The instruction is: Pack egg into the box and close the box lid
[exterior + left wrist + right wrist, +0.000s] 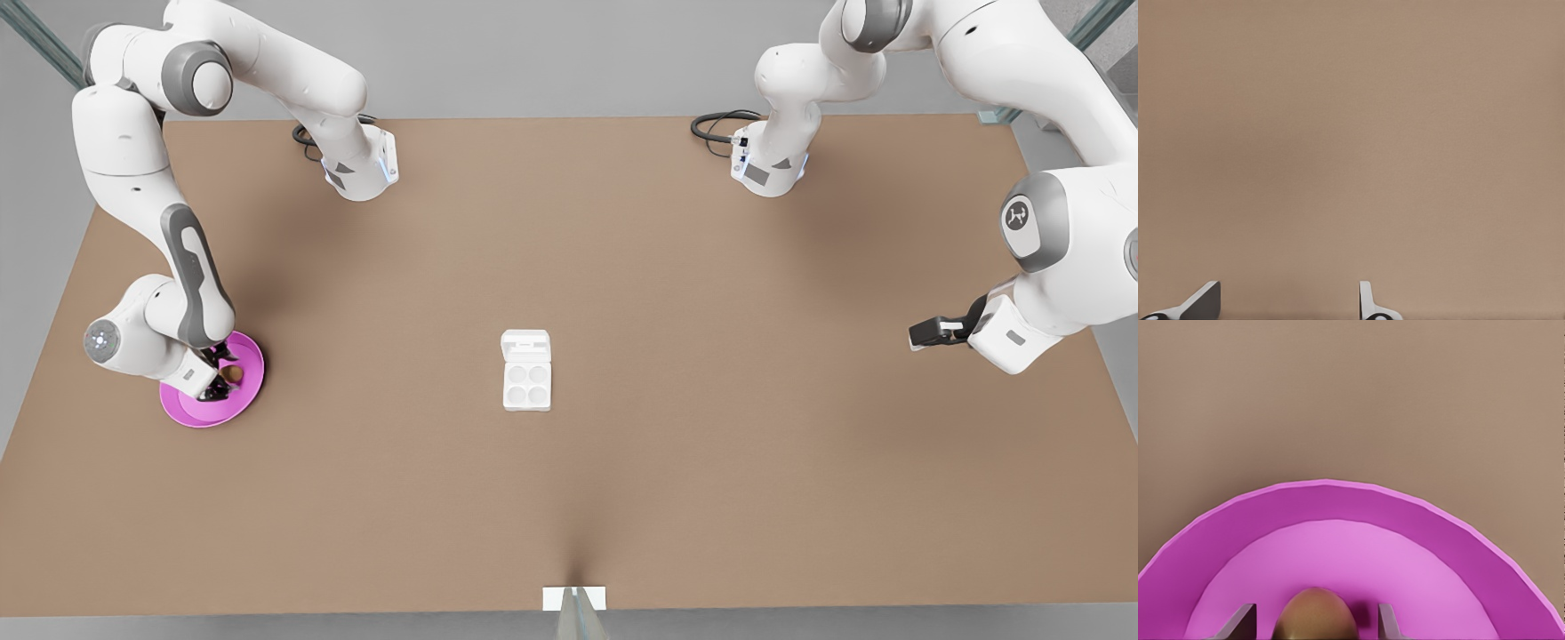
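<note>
The tan-brown egg (pixel 1317 617) lies on a round pink plate (pixel 1338 500) near the table's edge on the front view's left, where the egg (pixel 234 374) shows small. My right gripper (pixel 219 373) is lowered onto that plate, open, one finger on each side of the egg with a small gap at both sides. The white box (pixel 526 384) sits at the table's middle, its four cups bare and the box lid (pixel 525 345) standing open at a tilt behind the tray. My left gripper (pixel 920 334) waits open above bare table on the front view's right, its fingertips (pixel 1205 300) spread wide.
The brown table (pixel 711 462) stretches wide between the plate and the box. Both arm bases stand at the far edge with black cables beside them. A small white marker (pixel 573 598) sits at the near edge.
</note>
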